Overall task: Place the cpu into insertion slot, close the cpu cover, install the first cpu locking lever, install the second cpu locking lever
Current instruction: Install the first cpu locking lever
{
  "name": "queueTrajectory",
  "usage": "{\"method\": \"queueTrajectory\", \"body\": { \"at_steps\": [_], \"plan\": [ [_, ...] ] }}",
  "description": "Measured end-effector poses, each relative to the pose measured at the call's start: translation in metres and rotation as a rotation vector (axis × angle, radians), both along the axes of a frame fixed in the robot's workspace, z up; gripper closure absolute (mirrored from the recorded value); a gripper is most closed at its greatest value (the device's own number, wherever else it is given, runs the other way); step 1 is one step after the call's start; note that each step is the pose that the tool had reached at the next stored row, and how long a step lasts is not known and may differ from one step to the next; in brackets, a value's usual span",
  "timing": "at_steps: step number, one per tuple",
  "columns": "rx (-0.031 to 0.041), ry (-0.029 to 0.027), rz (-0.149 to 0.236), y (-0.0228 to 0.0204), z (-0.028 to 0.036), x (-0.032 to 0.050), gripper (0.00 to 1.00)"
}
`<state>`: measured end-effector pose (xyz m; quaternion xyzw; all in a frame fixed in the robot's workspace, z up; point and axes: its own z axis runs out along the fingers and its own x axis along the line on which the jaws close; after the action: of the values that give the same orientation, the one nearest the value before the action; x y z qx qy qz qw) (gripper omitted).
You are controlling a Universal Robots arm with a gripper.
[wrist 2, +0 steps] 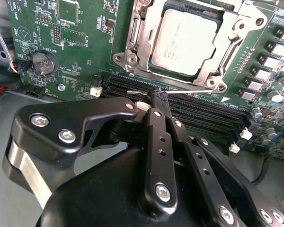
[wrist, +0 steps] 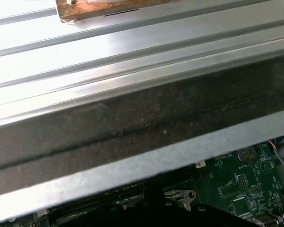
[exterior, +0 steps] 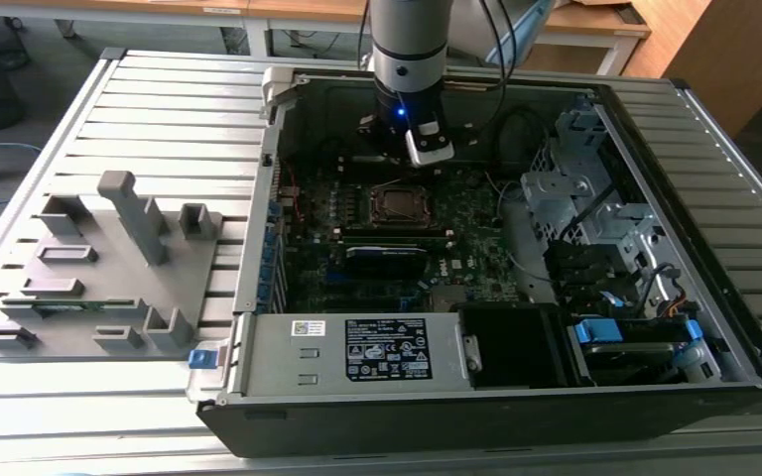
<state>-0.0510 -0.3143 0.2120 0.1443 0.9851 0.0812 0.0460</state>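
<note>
In the second wrist view the cpu (wrist 2: 189,40) lies flat in the insertion slot (exterior: 399,203), its grey metal top facing up. The silver cpu cover (wrist 2: 143,45) is folded down around it as a frame. A thin silver locking lever (wrist 2: 194,90) runs along the socket's edge, beside the memory slots. My gripper (wrist 2: 156,96) is shut, and its black fingertips meet right at this rod. Whether they pinch it or only press on it I cannot tell. In the exterior view the gripper (exterior: 424,151) hangs just behind the socket, inside the open computer case.
Black memory slots (wrist 2: 199,116) and a coin battery (wrist 2: 41,62) lie close to the fingers. The case wall (wrist: 132,137) stands near the wrist. A labelled power supply (exterior: 388,349) sits at the front, drive cages (exterior: 579,198) at the exterior view's right, and a grey fixture (exterior: 103,268) at its left.
</note>
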Motion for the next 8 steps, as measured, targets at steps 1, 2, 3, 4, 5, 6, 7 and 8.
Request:
{"method": "queueTrajectory", "body": {
  "at_steps": [1,2,3,4,5,6,7,8],
  "plan": [
    [0.0,0.0,-0.006,0.0001,-0.0002,0.0001,0.89],
    [-0.0001,0.0001,-0.013,0.0001,-0.0004,0.0003,0.89],
    [-0.0001,0.0001,-0.022,0.0002,-0.0006,0.0005,0.89],
    [-0.0002,0.0002,-0.031,0.0002,-0.0008,0.0007,0.89],
    [-0.0003,0.0002,-0.041,0.0002,-0.001,0.0009,0.89],
    [-0.0002,0.0002,-0.05,0.0002,-0.0012,0.0011,0.89],
    [-0.0002,0.0001,-0.059,0.0002,-0.0014,0.0012,0.89],
    [-0.0002,0.0002,-0.068,0.0002,-0.0016,0.0012,0.89]
  ]
}}
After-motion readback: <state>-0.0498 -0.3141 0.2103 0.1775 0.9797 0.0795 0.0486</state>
